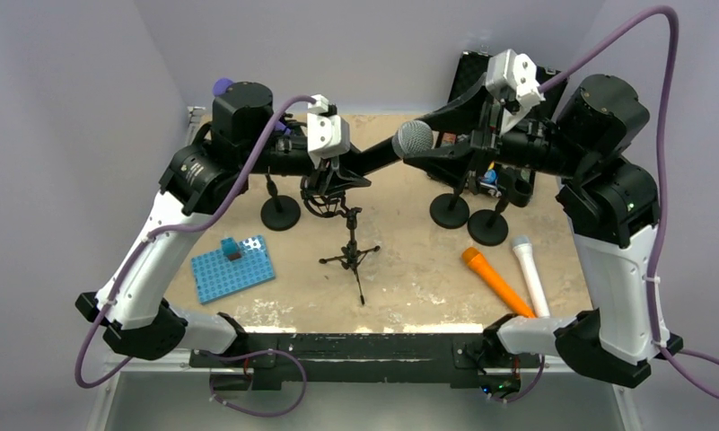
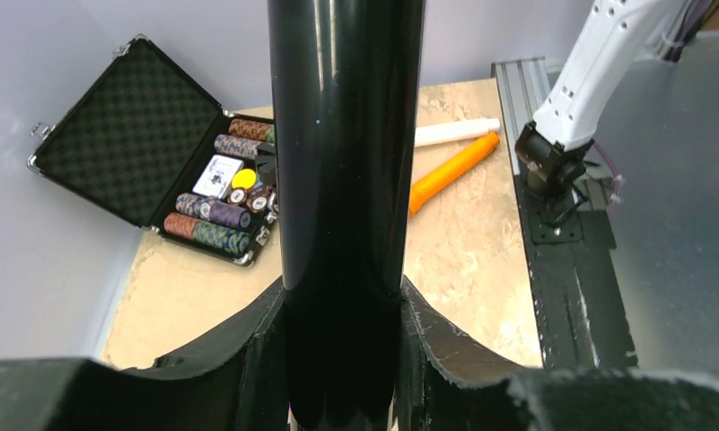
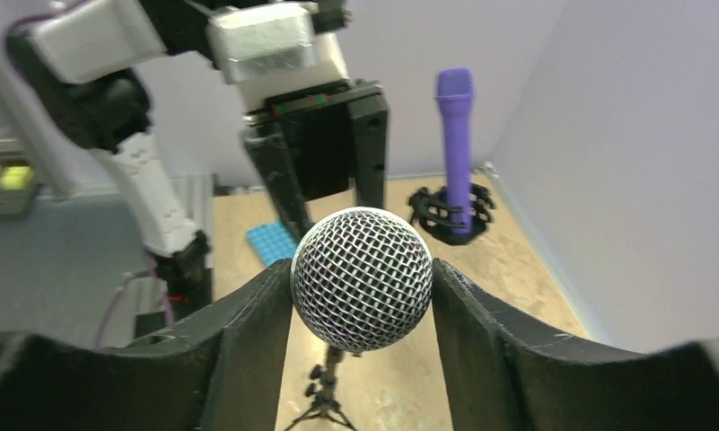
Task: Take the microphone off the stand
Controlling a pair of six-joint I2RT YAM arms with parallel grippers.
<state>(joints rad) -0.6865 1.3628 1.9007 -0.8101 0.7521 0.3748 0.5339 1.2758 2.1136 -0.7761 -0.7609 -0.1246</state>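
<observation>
A microphone with a black handle [image 2: 346, 135] and a silver mesh head [image 1: 413, 139] hangs slanted above the table between both arms. My left gripper [image 2: 342, 296] is shut on the handle, its fingers pressed against both sides. My right gripper [image 3: 362, 278] is open around the mesh head [image 3: 362, 276], one finger on each side. Below stands the black tripod stand [image 1: 350, 253], with its round clip [image 1: 327, 193] just under my left gripper [image 1: 337, 169]. The handle's tail end is at my left gripper, above that clip. The tripod's foot [image 3: 328, 395] shows beneath the head.
An orange microphone [image 1: 497, 281] and a white one [image 1: 530, 272] lie at the front right. Round-base stands [image 1: 280, 213] [image 1: 449, 210] [image 1: 488, 226] stand mid-table. A purple microphone [image 3: 455, 153] stands in a holder at the back left. A blue stud plate [image 1: 233, 268] and an open chip case [image 2: 158, 153] flank the middle.
</observation>
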